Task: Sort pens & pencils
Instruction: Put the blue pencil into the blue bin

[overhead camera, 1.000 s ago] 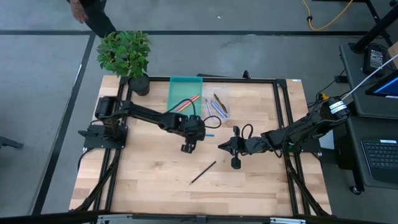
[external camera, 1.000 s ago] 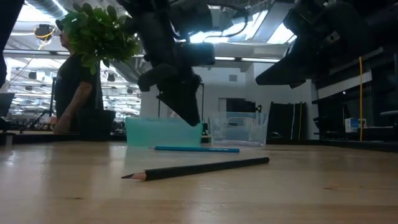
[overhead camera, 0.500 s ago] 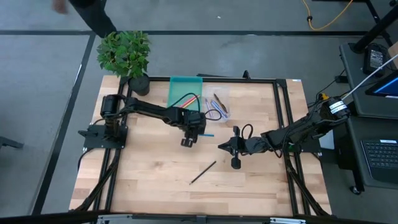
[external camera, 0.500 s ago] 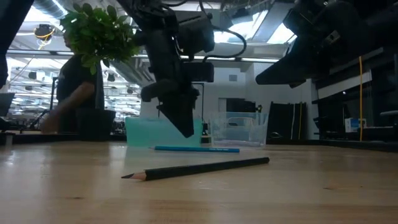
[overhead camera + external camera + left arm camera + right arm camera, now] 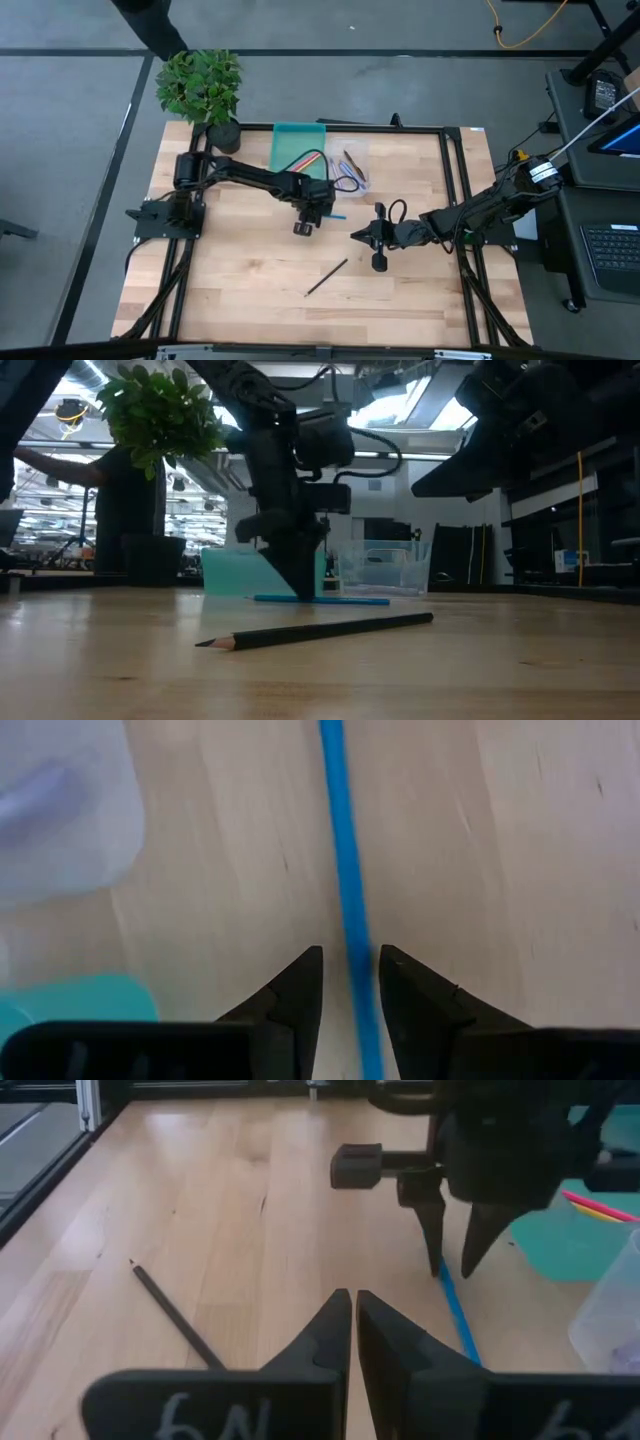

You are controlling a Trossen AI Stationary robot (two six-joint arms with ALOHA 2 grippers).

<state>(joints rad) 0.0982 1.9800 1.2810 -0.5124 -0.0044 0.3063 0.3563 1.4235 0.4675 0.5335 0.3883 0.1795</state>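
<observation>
A blue pen (image 5: 343,860) lies flat on the wooden table, in front of a teal tray (image 5: 297,140) holding pink and orange sticks and a clear tray (image 5: 351,165) holding several purple and dark ones. My left gripper (image 5: 350,960) points down, open, with one finger on either side of the blue pen (image 5: 320,599) and its tips low at the table (image 5: 300,592). A black pencil (image 5: 327,277) lies alone nearer the front edge. My right gripper (image 5: 353,1305) hangs shut above the table, right of centre (image 5: 354,236), with nothing in it.
A potted plant (image 5: 200,85) stands at the far left corner. A person stands beyond the table's far left. Bare wood lies around the black pencil (image 5: 320,630) toward the near edge.
My left gripper has sunk toward the table and gone a little toward the far edge, coming down over the blue pen until its tips stand by the wood. The pens, the pencil and my right arm have kept still.
</observation>
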